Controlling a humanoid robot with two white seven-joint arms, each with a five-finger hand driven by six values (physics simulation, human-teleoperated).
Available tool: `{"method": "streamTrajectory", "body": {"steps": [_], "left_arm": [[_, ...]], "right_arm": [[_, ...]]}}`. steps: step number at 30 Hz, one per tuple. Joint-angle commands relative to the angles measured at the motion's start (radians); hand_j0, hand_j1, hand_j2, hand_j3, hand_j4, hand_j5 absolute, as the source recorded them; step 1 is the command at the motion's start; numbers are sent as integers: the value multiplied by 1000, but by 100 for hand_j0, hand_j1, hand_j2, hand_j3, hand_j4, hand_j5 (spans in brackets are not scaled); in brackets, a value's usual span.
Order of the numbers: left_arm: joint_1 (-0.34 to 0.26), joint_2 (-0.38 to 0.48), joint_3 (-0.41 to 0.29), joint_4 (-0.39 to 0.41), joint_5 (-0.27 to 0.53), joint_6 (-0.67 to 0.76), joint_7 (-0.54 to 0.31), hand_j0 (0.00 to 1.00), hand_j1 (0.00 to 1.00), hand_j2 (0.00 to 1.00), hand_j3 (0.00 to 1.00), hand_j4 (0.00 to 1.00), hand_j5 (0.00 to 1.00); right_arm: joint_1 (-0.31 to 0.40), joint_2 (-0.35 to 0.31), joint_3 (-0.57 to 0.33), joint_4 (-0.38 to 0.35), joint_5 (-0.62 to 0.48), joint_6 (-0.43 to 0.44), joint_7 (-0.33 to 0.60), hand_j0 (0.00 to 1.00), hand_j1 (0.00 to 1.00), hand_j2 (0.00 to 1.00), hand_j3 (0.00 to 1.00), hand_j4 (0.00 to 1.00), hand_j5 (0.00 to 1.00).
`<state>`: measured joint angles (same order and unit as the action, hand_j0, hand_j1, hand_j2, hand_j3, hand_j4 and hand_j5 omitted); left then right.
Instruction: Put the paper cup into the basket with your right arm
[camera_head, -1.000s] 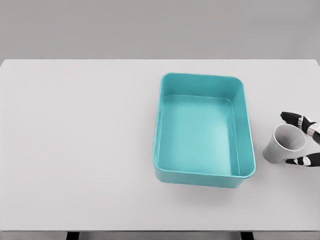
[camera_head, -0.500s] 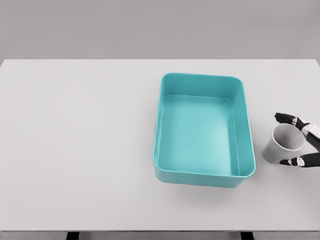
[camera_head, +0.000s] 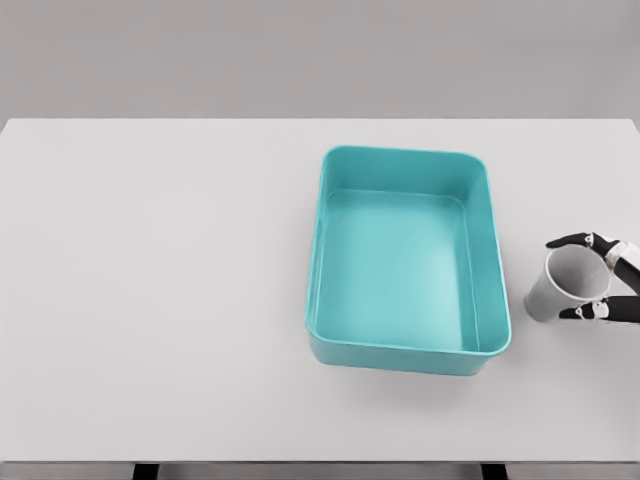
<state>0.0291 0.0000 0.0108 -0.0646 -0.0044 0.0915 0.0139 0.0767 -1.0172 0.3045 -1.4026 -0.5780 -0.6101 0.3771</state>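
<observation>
A white paper cup (camera_head: 556, 292) stands tilted on the table just right of the teal basket (camera_head: 404, 350), its open mouth facing up and to the right. My right hand (camera_head: 562, 279) reaches in from the right edge. Its black-tipped fingers (camera_head: 568, 241) curl over the far side of the cup's rim, and the thumb (camera_head: 588, 312) presses the near side, so the hand is shut on the cup. The basket is a rectangular bin with nothing in it. My left arm is out of view.
The white table (camera_head: 160, 300) stretches wide to the left of the basket. Its right edge lies close behind the hand, and its front edge runs along the bottom of the picture.
The fingers and thumb have closed in around the cup's rim. The cup has shifted slightly up in the picture.
</observation>
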Motion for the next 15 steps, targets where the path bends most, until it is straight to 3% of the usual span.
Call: {"method": "streamTrajectory", "body": {"steps": [1, 7, 15], "left_arm": [[0, 0, 0, 0, 0, -1, 0, 100, 100, 100, 100, 100, 100], [0, 0, 0, 0, 0, 1, 0, 100, 100, 100, 100, 100, 100], [0, 0, 0, 0, 0, -1, 0, 100, 100, 100, 100, 100, 100]], "right_arm": [[0, -6, 1, 0, 4, -1, 0, 55, 55, 55, 55, 55, 55], [-77, -29, 4, -4, 6, -1, 0, 55, 55, 55, 55, 55, 55], [-250, -38, 90, -13, 60, -1, 0, 55, 55, 55, 55, 55, 55]]}}
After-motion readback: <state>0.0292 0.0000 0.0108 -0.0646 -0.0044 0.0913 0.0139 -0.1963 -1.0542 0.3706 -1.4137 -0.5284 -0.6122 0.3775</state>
